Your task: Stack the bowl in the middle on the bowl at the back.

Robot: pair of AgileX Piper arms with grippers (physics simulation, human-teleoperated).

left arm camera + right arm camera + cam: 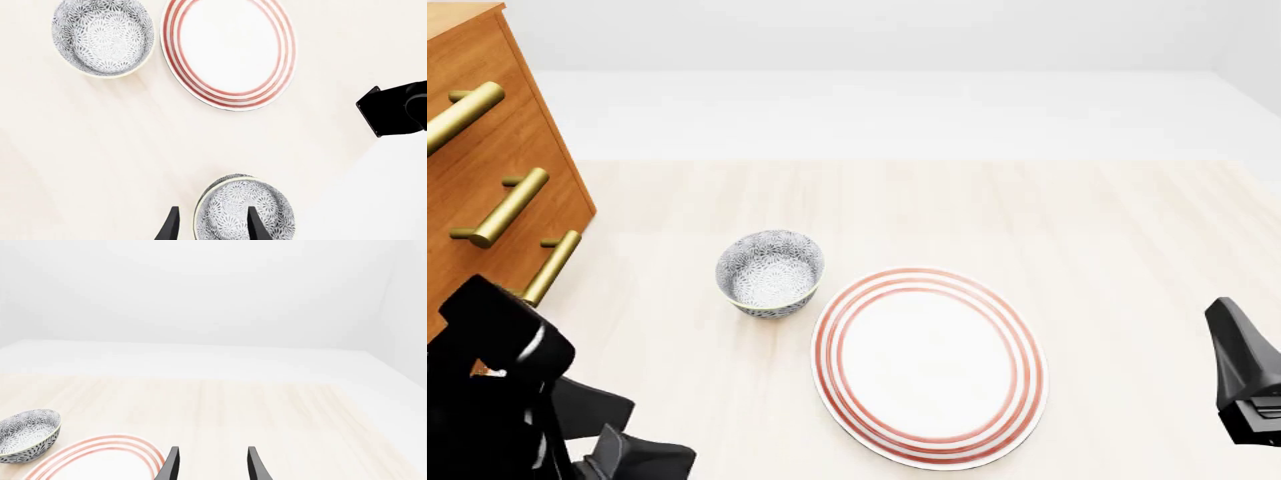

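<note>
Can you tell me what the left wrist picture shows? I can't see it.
The left tool straddles the rim of a speckled bowl. Farther off on the pale table sit another speckled bowl and a red-ringed plate.

The pale wooden table (988, 210) has a light, fine-grained finish with faint lengthwise streaks, smooth and matt. At the far left stands a warm orange-brown wooden drawer cabinet (494, 120) with visible grain and a soft satin sheen; its cylindrical brass-coloured metal handles (501, 210) catch bright highlights. The large round white plate with red rings (929, 365) looks like glazed ceramic, smooth and evenly lit. The round white bowl with fine grey floral speckle (771, 272) to its left appears ceramic too, its patterned inside faintly glossy. The black arm casing (494, 390) at the near left looks like smooth, shiny plastic.
</note>
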